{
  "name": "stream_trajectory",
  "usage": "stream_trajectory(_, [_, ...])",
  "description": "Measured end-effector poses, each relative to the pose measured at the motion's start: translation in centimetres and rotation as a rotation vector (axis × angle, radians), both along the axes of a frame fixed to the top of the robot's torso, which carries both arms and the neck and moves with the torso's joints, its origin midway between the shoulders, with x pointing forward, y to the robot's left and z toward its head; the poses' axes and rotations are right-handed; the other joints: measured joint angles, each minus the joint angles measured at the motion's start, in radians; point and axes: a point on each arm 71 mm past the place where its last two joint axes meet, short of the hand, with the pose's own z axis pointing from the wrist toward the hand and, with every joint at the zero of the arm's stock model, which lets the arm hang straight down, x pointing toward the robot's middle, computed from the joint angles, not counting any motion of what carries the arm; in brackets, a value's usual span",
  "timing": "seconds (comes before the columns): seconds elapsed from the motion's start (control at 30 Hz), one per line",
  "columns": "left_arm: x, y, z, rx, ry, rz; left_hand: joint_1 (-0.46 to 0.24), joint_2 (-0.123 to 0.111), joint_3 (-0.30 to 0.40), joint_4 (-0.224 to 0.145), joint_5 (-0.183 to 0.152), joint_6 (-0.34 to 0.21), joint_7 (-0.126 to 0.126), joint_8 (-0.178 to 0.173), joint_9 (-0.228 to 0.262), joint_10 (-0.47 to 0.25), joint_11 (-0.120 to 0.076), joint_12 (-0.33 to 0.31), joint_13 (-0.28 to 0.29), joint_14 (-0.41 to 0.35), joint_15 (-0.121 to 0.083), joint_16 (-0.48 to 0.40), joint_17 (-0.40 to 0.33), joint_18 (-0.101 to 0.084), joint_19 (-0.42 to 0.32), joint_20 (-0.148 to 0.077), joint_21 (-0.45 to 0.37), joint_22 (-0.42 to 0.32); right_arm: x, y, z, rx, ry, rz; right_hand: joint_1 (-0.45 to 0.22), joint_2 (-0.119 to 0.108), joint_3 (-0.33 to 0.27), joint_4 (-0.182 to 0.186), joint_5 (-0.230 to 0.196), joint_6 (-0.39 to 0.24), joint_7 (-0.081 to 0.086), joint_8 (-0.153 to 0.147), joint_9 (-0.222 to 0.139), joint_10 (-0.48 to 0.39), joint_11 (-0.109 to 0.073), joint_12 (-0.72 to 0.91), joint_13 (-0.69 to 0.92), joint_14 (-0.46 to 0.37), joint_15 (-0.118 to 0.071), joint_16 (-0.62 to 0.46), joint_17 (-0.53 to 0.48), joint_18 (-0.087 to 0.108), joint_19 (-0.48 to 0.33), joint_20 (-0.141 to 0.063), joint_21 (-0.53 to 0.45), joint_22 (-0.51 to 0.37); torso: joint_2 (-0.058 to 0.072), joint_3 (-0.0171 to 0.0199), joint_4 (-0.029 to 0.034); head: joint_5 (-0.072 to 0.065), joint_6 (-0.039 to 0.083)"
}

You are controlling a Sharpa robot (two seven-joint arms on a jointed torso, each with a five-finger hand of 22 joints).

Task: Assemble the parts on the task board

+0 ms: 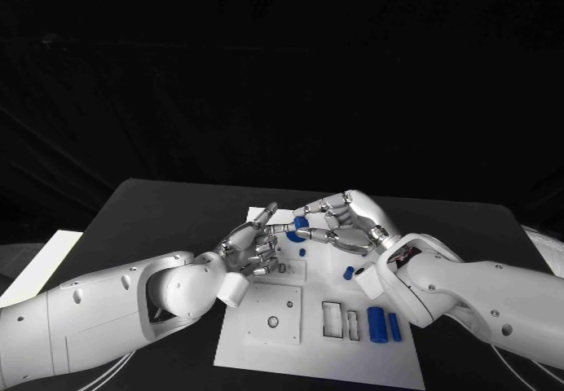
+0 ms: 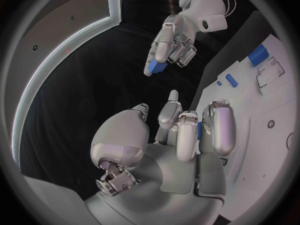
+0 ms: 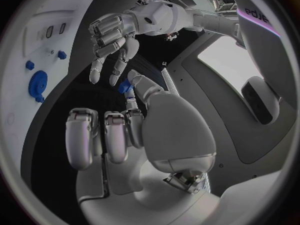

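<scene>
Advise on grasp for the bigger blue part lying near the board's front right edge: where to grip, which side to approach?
Grip the bigger blue part across its long sides at mid-length, fingers coming from above. It seems to lie flat and elongated on the task board, with a slimmer blue piece close alongside, so pinch carefully. The right hand looks nearer.

The board is seen in white on a black table; blue is shown by the parts; silver is worn by the left hand and right hand; the arms are coloured white.
</scene>
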Motion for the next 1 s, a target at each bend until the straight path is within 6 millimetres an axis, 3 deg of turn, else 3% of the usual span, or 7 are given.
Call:
stream_trajectory(0.4, [-0.4,-1.2,0.3,-0.054,0.008,-0.052,0.01,0.011,-0.003,-0.002,0.004,0.003,0.003,0.0,-0.003,0.004,0.004,0.007,0.014,0.0,0.0,0.0,0.0,0.0,0.0,0.0,0.008,0.01,0.1,0.4,-0.1,0.019,0.017,0.007,0.0,0.0,0.0,0.0,0.0,-0.002,0.002,-0.007,0.0,0.0,0.0,0.0,0.0,0.0,0.0,0.0,0.0,0.0,0.0,0.0,0.0,0.0,0.0,-0.0005,0.0021,-0.003,0.003])
stream_trajectory(0.6, [-0.6,-1.5,0.5,-0.068,0.006,-0.066,-0.004,0.038,-0.023,0.001,0.004,0.04,0.0,0.009,-0.004,0.012,0.003,0.014,0.028,0.0,0.0,0.0,0.0,-0.001,0.0,0.0,0.013,0.016,0.3,0.4,-0.2,0.017,0.021,0.007,-0.001,-0.001,0.0,0.0,-0.001,-0.003,0.004,-0.004,0.0,0.0,0.0,0.0,0.0,0.0,0.0,0.0,0.0,0.0,0.0,0.0,0.0,0.0,-0.001,-0.0007,0.0017,-0.004,0.004])
stream_trajectory(0.67, [-0.6,-1.5,0.5,-0.072,0.004,-0.068,-0.008,0.042,-0.033,0.001,0.004,0.049,-0.002,0.009,-0.003,0.018,-0.002,0.019,0.036,0.0,0.0,0.0,0.0,-0.011,0.0,0.0,0.013,0.02,0.3,0.3,-0.2,0.016,0.022,0.008,-0.001,-0.001,0.0,-0.001,-0.001,-0.004,0.004,-0.003,0.0,0.0,0.0,0.0,0.0,0.0,0.0,0.0,0.0,0.0,0.0,0.0,0.0,0.0,-0.001,-0.001,0.0016,-0.005,0.004])
stream_trajectory(1.0, [-0.7,-1.5,0.7,-0.087,-0.004,-0.072,-0.029,0.071,-0.047,0.0,0.008,0.066,-0.009,0.016,0.004,0.034,-0.005,0.03,0.066,0.0,0.0,0.0,0.0,-0.015,0.0,0.0,0.016,0.026,0.3,0.4,-0.3,0.011,0.025,0.017,-0.001,-0.001,0.002,0.002,0.002,-0.006,0.006,-0.003,0.0,0.0,0.0,0.0,0.0,0.0,0.0,0.0,0.001,0.0,-0.004,0.004,0.0,0.0,-0.001,-0.0006,0.0017,-0.008,0.001])
